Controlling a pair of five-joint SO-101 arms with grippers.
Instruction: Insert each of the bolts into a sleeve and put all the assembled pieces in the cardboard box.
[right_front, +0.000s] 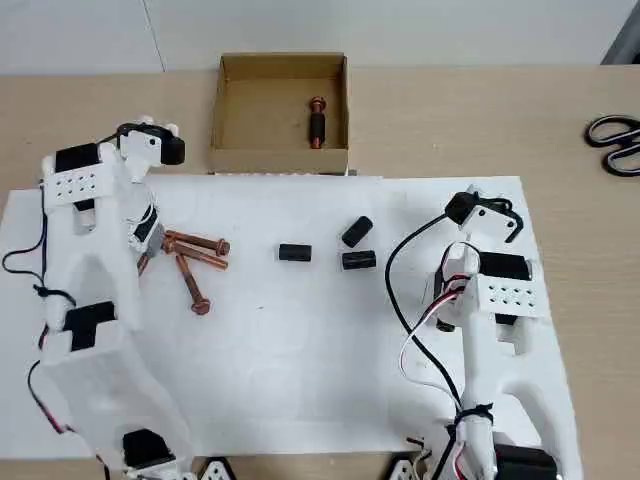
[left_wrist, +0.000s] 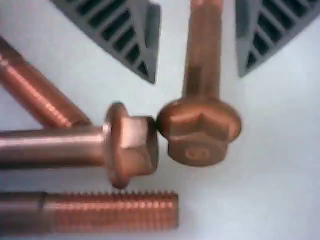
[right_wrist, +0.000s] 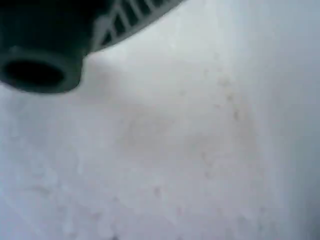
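Note:
Several copper bolts (right_front: 196, 245) lie in a loose pile at the left of the white sheet. My left gripper (left_wrist: 197, 74) hangs open right over them, its grey fingers (left_wrist: 127, 35) on either side of one bolt's shaft (left_wrist: 204, 55), whose hex head (left_wrist: 200, 131) points away from them. Three black sleeves (right_front: 294, 252) lie near the sheet's middle. My right gripper (right_wrist: 70, 47) is low over bare sheet at the right and shut on another black sleeve (right_wrist: 36, 70). The cardboard box (right_front: 228, 110) at the back holds one assembled bolt and sleeve (right_front: 317, 122).
The white sheet (right_front: 300, 360) covers most of the wooden table. Black scissors (right_front: 615, 143) lie at the far right edge. Cables (right_front: 405, 300) loop beside the right arm.

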